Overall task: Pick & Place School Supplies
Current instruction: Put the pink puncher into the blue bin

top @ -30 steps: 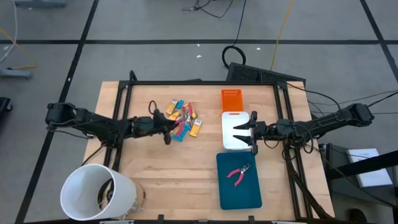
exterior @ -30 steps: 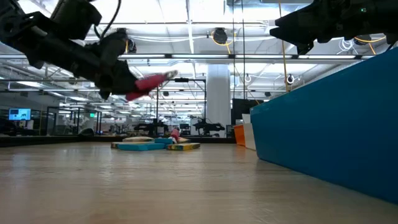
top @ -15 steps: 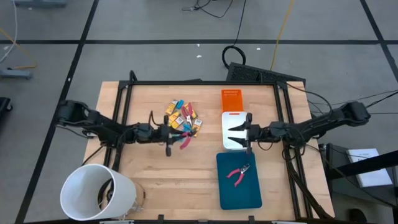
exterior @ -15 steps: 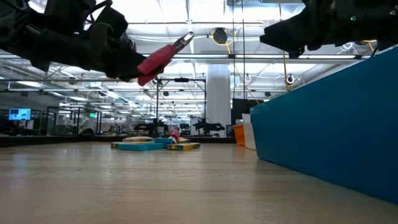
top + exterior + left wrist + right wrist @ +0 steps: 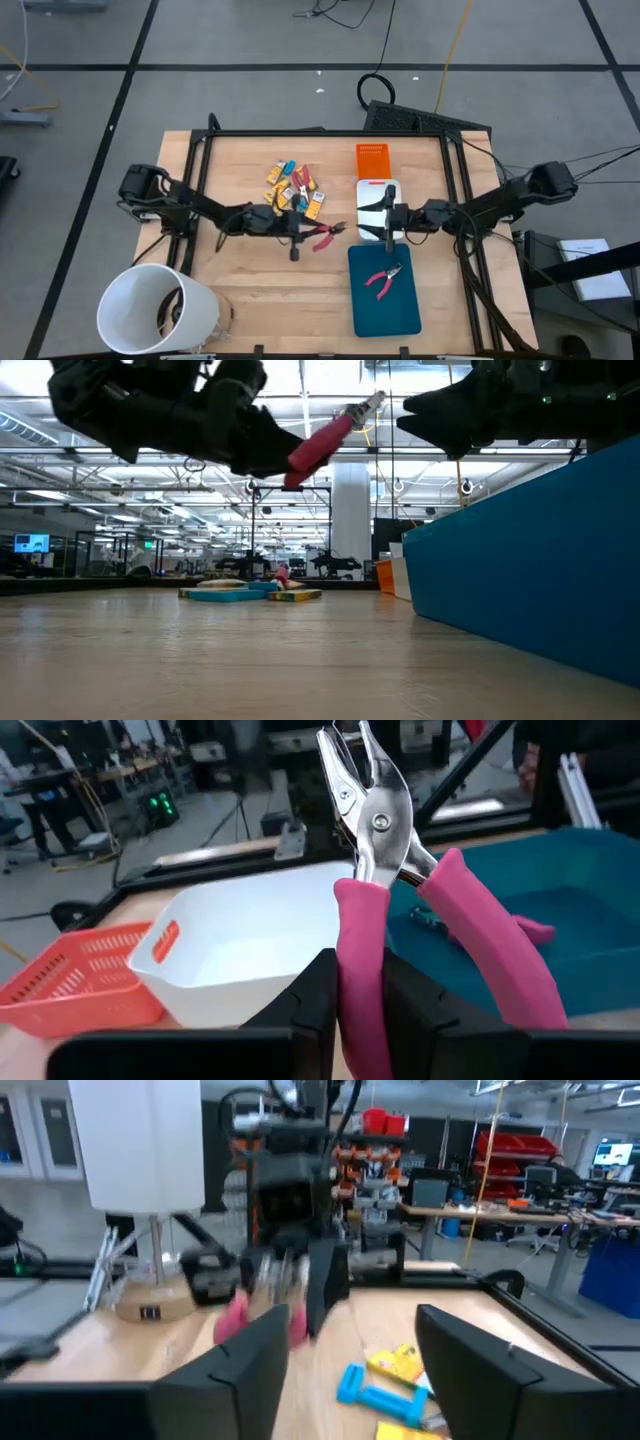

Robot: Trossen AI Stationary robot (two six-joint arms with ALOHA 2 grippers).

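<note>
High view: the left end effector (image 5: 300,230) is clamped on a pair of pink-handled pliers (image 5: 327,236), which project beyond its tips toward the teal tray (image 5: 385,300); that tray, ahead and to one side of the tips, already carries a second pink-handled tool (image 5: 383,280). The remaining school supplies (image 5: 293,190), a loose cluster of blue, yellow and pink pieces, lie on the desk (image 5: 260,290) just beside the left wrist. The right end effector (image 5: 388,215) hangs over the white tray (image 5: 375,205), facing the left one at close range, fingers spread wide and carrying nothing. Low view: the pliers (image 5: 325,435) ride high above the desk, tilted nose-up, with the right arm's dark bulk near the nose; which tray lies below cannot be read here. Left wrist view: the fingers (image 5: 310,1000) pinch only one pink handle (image 5: 360,970); the other handle stands free. The white tray (image 5: 250,940) and the orange basket (image 5: 80,975) lie beyond the tips. Right wrist view: the opposing arm is smeared, and the grip is hard to make out. Assessment: a one-handle hold could let the pliers pivot or slip in transit; the close-facing arms risk contact; release from this height could bounce the tool off the tray.
</note>
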